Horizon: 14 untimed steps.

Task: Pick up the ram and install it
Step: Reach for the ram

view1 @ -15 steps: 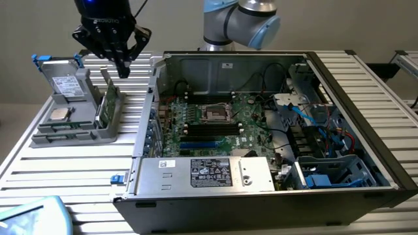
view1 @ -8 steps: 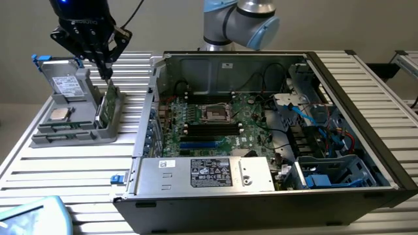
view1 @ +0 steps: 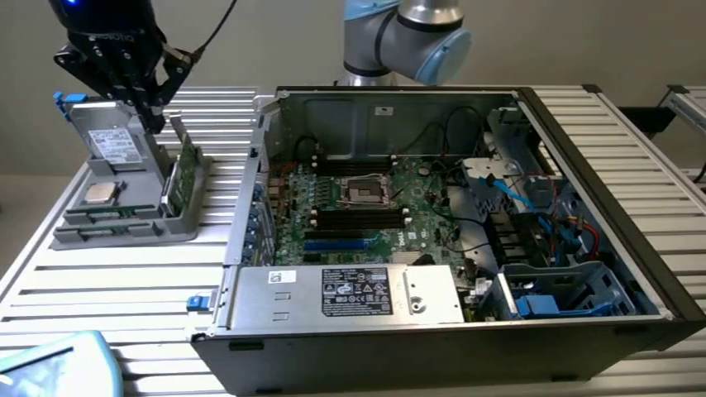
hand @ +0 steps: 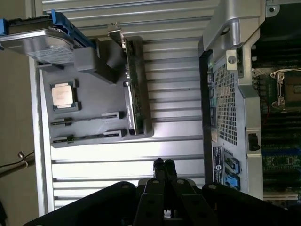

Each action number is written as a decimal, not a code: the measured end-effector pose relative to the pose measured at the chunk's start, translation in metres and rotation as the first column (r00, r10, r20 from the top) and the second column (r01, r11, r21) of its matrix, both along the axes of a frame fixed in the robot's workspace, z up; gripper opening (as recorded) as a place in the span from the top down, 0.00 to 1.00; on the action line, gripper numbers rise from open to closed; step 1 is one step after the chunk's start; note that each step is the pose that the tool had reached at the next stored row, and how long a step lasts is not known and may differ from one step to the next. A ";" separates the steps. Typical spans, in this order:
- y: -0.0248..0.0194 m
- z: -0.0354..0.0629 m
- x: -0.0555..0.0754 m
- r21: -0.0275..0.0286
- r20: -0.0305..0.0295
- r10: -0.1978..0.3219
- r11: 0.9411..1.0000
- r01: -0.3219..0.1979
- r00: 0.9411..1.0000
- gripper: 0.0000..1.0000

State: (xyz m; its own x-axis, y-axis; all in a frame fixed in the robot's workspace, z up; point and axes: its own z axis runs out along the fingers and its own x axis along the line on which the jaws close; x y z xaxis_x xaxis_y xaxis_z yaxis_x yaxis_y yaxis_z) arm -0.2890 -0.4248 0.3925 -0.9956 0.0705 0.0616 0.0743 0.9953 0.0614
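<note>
On a slatted white worktop, beside the open computer case. Ram on edge in the grey holder, top edge exposed, presumably for a pinch from above. Jaws shut, gripping nothing, poised above the holder near the ram's end, well clear of the case.
</note>
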 end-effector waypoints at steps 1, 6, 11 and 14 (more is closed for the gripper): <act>0.0000 -0.0001 -0.003 0.001 -0.002 0.000 1.000 0.000 1.000 0.89; 0.0000 0.0000 -0.015 0.006 -0.016 0.000 1.000 0.001 1.000 0.89; 0.0000 0.0000 -0.028 0.013 -0.033 0.000 1.000 0.001 0.999 0.89; -0.0001 -0.0002 -0.039 0.015 -0.039 0.000 1.000 0.001 0.999 0.89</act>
State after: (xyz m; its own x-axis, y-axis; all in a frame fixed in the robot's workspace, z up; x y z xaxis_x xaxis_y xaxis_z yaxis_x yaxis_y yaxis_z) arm -0.3277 -0.4250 0.3924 -0.9924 0.0699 0.1010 0.0775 0.9943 0.0730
